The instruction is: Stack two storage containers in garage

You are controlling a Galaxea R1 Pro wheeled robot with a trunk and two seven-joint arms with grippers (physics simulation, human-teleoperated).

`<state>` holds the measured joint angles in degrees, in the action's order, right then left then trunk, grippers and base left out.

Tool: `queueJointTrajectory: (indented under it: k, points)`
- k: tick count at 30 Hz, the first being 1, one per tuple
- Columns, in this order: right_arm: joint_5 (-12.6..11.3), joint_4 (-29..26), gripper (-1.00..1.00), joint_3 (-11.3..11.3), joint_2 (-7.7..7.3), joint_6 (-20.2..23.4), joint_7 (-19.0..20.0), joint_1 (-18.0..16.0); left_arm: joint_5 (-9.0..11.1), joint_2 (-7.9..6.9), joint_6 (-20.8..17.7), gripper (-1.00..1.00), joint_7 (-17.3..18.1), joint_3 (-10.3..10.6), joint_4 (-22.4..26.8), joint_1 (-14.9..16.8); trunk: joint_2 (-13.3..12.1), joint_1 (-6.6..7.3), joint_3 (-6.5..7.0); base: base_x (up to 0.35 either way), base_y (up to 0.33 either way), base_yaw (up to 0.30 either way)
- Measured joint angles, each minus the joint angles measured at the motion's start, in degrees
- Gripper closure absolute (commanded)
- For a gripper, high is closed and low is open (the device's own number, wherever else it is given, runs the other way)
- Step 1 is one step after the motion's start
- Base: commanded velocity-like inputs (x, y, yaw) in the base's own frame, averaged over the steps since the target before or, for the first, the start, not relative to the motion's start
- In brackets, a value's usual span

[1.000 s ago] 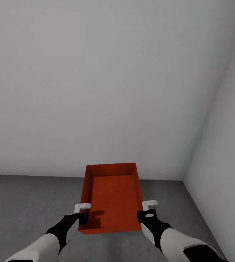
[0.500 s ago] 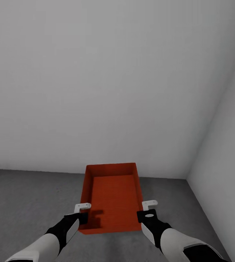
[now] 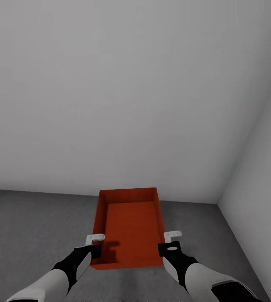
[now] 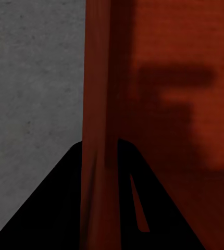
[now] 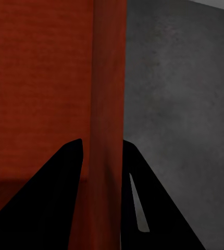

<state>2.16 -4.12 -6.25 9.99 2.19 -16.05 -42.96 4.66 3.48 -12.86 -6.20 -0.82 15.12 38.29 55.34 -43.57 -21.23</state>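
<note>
Container (image 3: pixel 129 226) sits between your two grippers, long axis running straight ahead toward the grey wall (image 3: pixel 110 105), held up over the garage floor (image 3: pixel 30 230). Left gripper (image 3: pixel 94 245) pinches the left wall near the close end, right gripper (image 3: pixel 169 242) pinches the right wall, and each wrist view shows a wall (image 4: pixel 99 130) (image 5: pixel 109 104) clamped between the fingers. You carry it evenly, neither arm nearer, so I'd judge it goes straight down; the second box isn't visible.
</note>
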Motion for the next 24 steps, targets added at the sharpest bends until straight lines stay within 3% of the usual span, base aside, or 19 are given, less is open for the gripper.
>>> queueJointTrajectory:
  k: [24]
  points:
    - [-0.04,0.03,1.00,-0.06,0.00,-0.36,-0.06,0.00,0.13,-0.01,0.31,1.00,-0.02,0.13,0.01,0.01,9.64,-5.27,-6.56,0.000,0.000,-0.096]
